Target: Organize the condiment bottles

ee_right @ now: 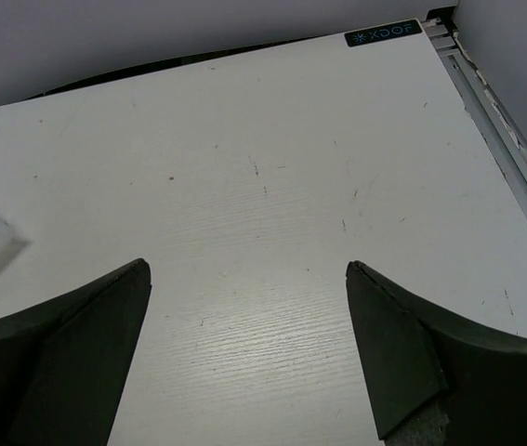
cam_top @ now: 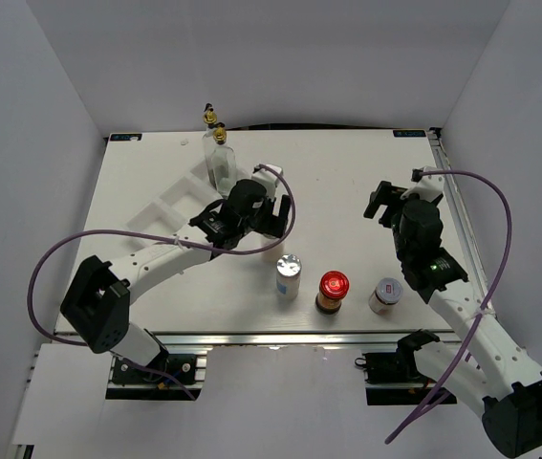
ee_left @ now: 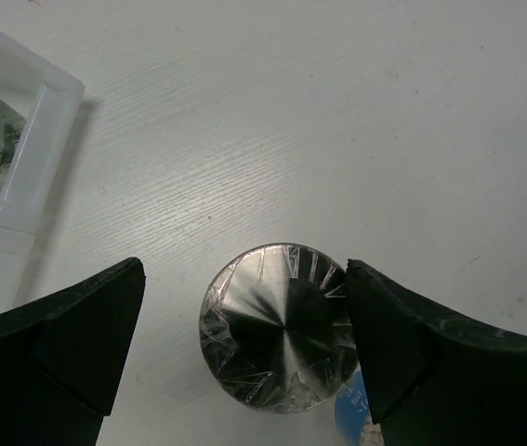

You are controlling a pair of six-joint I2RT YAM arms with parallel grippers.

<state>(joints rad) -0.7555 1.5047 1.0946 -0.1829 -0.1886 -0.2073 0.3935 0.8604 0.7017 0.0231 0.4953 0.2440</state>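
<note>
**Top view.** The rack [cam_top: 170, 215] lies on the table [cam_top: 347, 163] with two cruets [cam_top: 221, 161] standing in its far end. The left gripper [cam_top: 247, 215] hangs just right of the rack, over a shaker that it hides almost wholly from above. A row runs rightward away from the rack, nearer the arm bases: a second shaker [cam_top: 289, 275], a red-lidded jar [cam_top: 333, 290] and a white-lidded jar [cam_top: 385, 295], each apart from the next. The right gripper [cam_top: 385, 203] is well right of the rack, over bare table.

**Left wrist.** The shaker [ee_left: 280, 339] shows its silver lid between the spread fingers of the left gripper [ee_left: 244, 279]. The right-hand finger [ee_left: 393, 344] meets or slightly overlaps the lid's rim in the image, its height against the lid unclear. The left-hand finger stands apart from it. Nothing is clamped. A rack corner [ee_left: 49, 139] sits at upper left with glass in its compartment.

**Right wrist.** The right gripper [ee_right: 247, 279] is spread wide and empty over bare table. A white corner at the left edge is probably the rack.

**Step in hand.** The step looks like the pick-up of this shaker for the rack. Two of the six bottles seem to be in the rack, so four remain. The next move calls for centring the jaws on the lid, since the shaker sits off toward one finger. The gripper would then close on the body, lift it straight, and carry it to a free compartment. Whether the fingers are low enough for that cannot be told.
</note>
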